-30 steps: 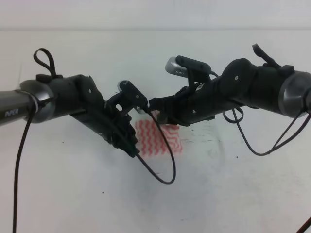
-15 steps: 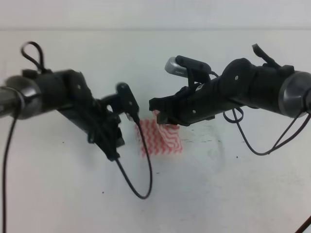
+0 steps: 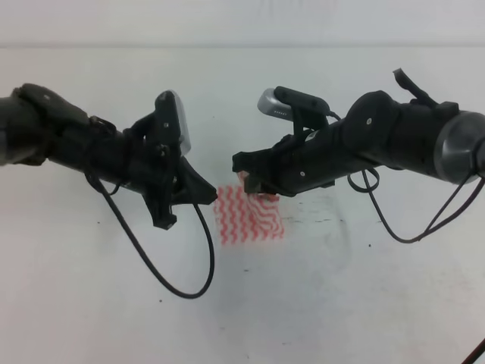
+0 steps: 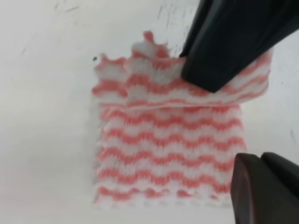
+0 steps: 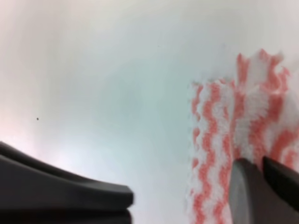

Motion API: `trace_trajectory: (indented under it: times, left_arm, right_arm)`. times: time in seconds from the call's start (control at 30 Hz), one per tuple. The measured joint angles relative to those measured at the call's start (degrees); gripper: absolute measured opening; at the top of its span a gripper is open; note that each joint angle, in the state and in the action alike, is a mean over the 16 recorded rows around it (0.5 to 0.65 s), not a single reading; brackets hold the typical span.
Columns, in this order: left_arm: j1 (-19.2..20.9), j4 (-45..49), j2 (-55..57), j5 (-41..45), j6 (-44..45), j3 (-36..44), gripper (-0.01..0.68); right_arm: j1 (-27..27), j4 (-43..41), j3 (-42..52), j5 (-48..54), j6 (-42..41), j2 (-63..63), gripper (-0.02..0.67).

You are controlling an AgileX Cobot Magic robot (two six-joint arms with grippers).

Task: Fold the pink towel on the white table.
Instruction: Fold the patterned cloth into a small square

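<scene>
Pink towel (image 3: 250,215): small folded square of pink-red and white zigzag cloth, lying near the middle of the white table (image 3: 341,303); its far edge is doubled over into a raised flap, shown clearly in the left wrist view (image 4: 168,135). Left gripper (image 3: 248,180): set down on that far flap, one dark finger (image 4: 224,51) pressing or pinching the fold; the left wrist view shows a finger on the cloth, though whether any layer is actually held cannot be told. Right gripper (image 3: 198,194): just beside the towel's left edge, apart from the cloth; how wide it stands cannot be told. Change against the earlier frames: right arm has swung from a downward pose over the towel's left side to a low, sideways reach, its cable loop trailing nearer; left arm unchanged; towel in the same spot. Risk, as a judgement: if the left finger lifts or drags, the loose flap may spring open or skew; a right-arm approach from the side could push the thin cloth and bunch it.
</scene>
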Motion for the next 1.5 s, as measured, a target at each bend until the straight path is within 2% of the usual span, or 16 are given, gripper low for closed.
trace_trajectory:
  times: [0.23,0.97,1.5]
  left_arm:
    - [0.24,-5.20,3.46,1.26,4.59,0.00,-0.004]
    - [0.23,-8.90,7.19,0.99,5.92,-0.01,-0.005]
    - [0.23,-11.88,7.21,1.15,6.45,-0.02,-0.005]
  right_arm:
    - [0.00,0.14,0.00,-0.08,0.04,0.10,-0.017]
    - [0.00,0.79,0.01,-0.02,0.19,0.96,-0.016]
    - [-0.01,1.87,0.02,-1.42,0.21,0.98,0.036]
